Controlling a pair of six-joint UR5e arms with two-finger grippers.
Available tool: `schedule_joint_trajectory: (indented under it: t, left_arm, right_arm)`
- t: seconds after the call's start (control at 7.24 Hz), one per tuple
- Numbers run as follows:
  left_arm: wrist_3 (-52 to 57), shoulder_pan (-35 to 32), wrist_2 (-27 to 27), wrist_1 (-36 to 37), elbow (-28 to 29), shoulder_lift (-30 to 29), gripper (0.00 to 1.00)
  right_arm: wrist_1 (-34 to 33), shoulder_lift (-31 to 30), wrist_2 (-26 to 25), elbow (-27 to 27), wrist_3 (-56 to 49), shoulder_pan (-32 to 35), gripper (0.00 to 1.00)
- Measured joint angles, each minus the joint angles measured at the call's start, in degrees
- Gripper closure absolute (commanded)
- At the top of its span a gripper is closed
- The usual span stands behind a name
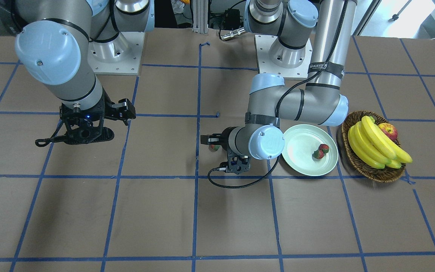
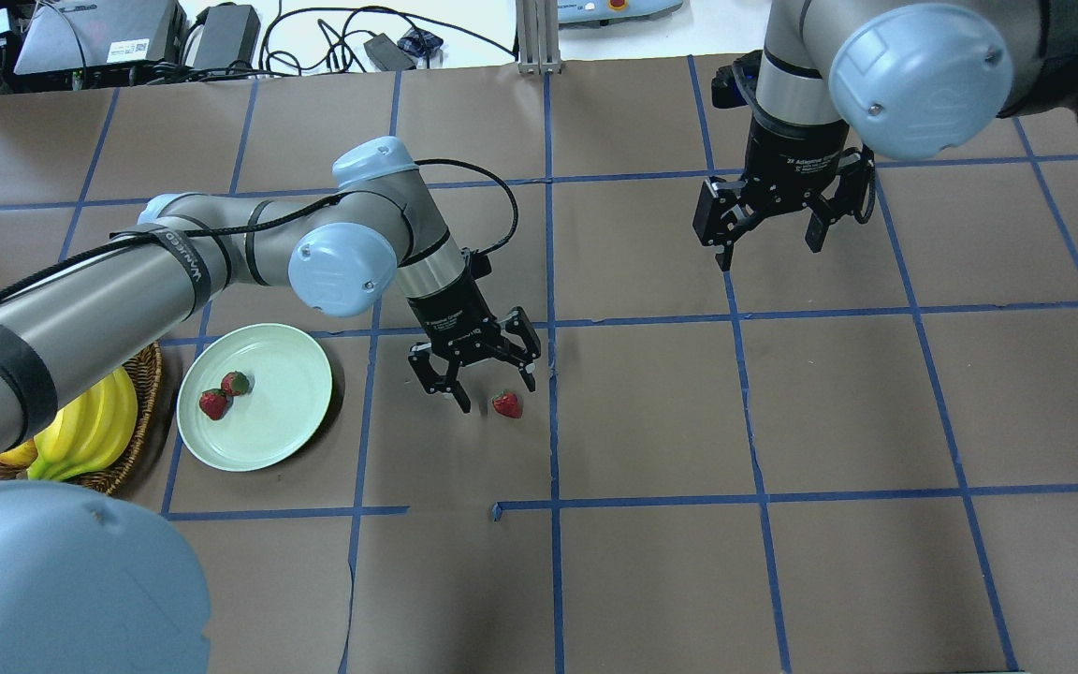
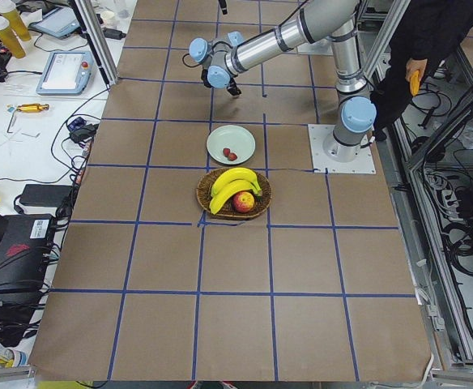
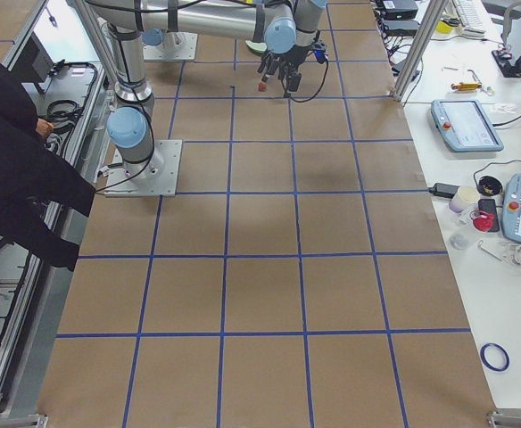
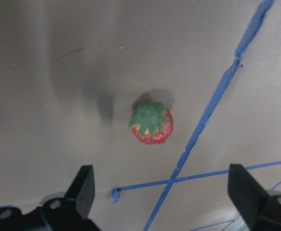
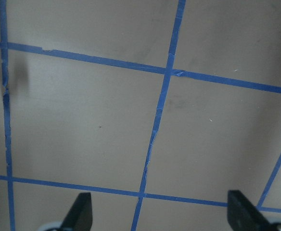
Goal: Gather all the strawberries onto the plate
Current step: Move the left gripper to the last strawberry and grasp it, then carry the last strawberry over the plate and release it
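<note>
The left arm [image 2: 221,262] reaches low over the brown tabletop [image 2: 782,421], elbow bent and wrist pointing down. The left fingers [image 2: 446,374] are spread wide and hold nothing. One small red toy strawberry with a green top [image 2: 506,404] lies on the tabletop just below them, not touching. The right arm [image 2: 796,94] hangs higher, well off to the right. The right fingers [image 2: 719,223] are spread wide too, with nothing in them.

There are three strawberries. The other two [image 2: 213,404] [image 2: 236,383] sit side by side in the one round pale green plate [image 2: 286,412]. Left of the plate is one brown wicker basket [image 2: 148,384] with a bunch of yellow bananas [image 2: 94,426] and one red-yellow apple [image 1: 388,131].
</note>
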Motion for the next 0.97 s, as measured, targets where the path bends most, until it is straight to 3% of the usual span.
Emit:
schedule_joint_trajectory:
  t: [0.28,0.41,0.55,0.97]
  left_arm:
    - [0.4,-0.2,-0.1,0.9,0.0,-1.7,0.53]
    - [0.7,-0.3,0.0,1.1,0.0,-2.3,0.83]
    - [0.8,-0.4,0.1,1.3,0.0,-2.7,1.0]
    - [0.6,-0.6,1.3,1.7,0.9,-2.4,1.0]
  right_arm:
    - [0.0,0.1,0.0,0.1,0.0,0.0,0.0]
    - [0.1,0.1,0.0,0.1,0.0,0.0,0.0]
    - [0.1,0.1,0.0,0.1,0.0,0.0,0.0]
    - [0.1,0.1,0.1,0.0,0.0,-0.1,0.0]
